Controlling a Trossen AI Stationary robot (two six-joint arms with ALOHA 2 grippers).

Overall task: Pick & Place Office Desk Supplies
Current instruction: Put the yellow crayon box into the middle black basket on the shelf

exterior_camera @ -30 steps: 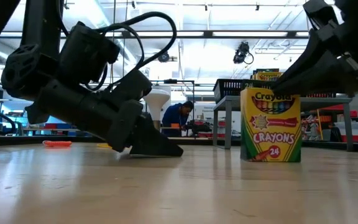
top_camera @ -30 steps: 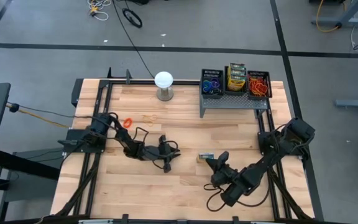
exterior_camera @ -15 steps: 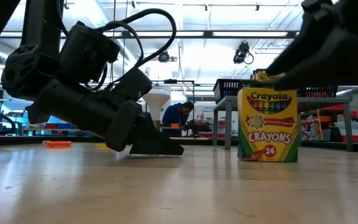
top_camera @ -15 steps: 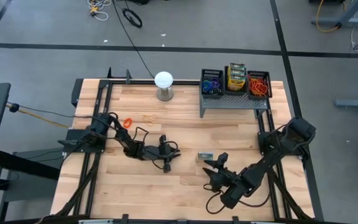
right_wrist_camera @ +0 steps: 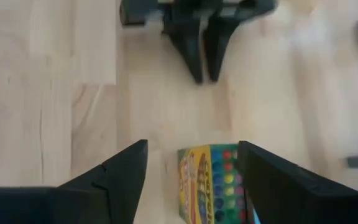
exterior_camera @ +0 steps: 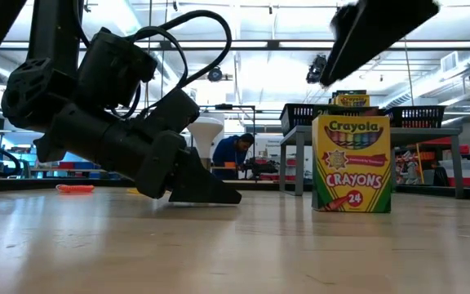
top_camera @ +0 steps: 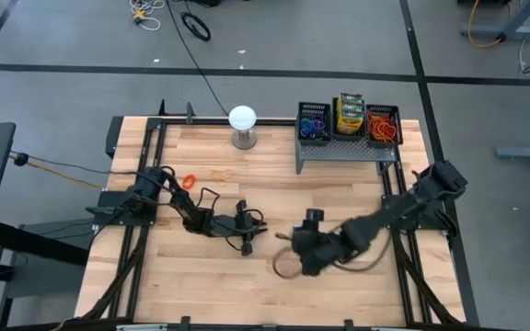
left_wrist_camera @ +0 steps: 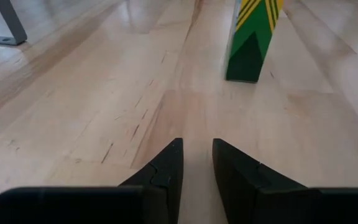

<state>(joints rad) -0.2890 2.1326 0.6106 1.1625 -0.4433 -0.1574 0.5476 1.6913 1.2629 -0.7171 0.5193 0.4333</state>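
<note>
Right wrist view: crayon box (right_wrist_camera: 211, 182) between open right tool's (right_wrist_camera: 191, 177) fingers.

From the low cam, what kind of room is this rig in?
Likely a robotics lab or workshop: strip-lit ceiling, a person at benches behind the wooden table, loose cables on grey taped floor.

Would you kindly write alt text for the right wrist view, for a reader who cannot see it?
The right gripper hangs open above a crayon box standing on the wooden table, with a finger on either side. Farther off, the left gripper rests on the table, fingertips pointing toward the box.
</note>
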